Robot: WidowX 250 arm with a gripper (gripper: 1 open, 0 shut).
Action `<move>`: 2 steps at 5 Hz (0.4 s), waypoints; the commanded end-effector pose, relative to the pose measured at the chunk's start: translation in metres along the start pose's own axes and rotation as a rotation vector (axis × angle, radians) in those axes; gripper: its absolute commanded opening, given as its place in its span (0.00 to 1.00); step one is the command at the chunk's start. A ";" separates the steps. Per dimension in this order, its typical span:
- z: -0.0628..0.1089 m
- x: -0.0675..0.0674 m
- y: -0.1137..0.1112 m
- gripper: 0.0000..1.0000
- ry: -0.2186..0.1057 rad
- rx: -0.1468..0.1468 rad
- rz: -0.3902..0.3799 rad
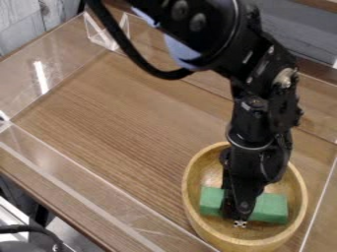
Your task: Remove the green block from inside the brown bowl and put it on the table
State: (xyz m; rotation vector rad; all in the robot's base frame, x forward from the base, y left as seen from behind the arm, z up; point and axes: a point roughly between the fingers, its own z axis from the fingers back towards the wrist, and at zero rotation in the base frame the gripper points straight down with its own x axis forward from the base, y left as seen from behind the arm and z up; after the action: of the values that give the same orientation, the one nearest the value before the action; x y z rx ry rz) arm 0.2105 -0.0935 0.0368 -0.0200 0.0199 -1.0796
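The brown bowl [202,169] sits at the lower right of the table [132,118]. Inside it lies the green block [270,208], flat on the bowl's floor. My gripper [241,209] points straight down into the bowl, and its black fingers are closed on the block's long sides near its middle. The block's middle part is hidden behind the fingers; its left end [211,200] and right end show on either side.
Low clear acrylic walls [53,162] edge the table at the left and front. The black arm [250,89] reaches down from the top of the picture over the bowl. Wood-grain tabletop spreads to the left of the bowl.
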 end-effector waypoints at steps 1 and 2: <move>0.007 -0.001 0.003 0.00 -0.013 0.012 0.015; 0.009 -0.002 0.003 0.00 -0.012 0.010 0.020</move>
State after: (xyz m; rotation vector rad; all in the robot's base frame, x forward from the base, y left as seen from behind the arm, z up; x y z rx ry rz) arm 0.2078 -0.0925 0.0369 -0.0239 0.0389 -1.0725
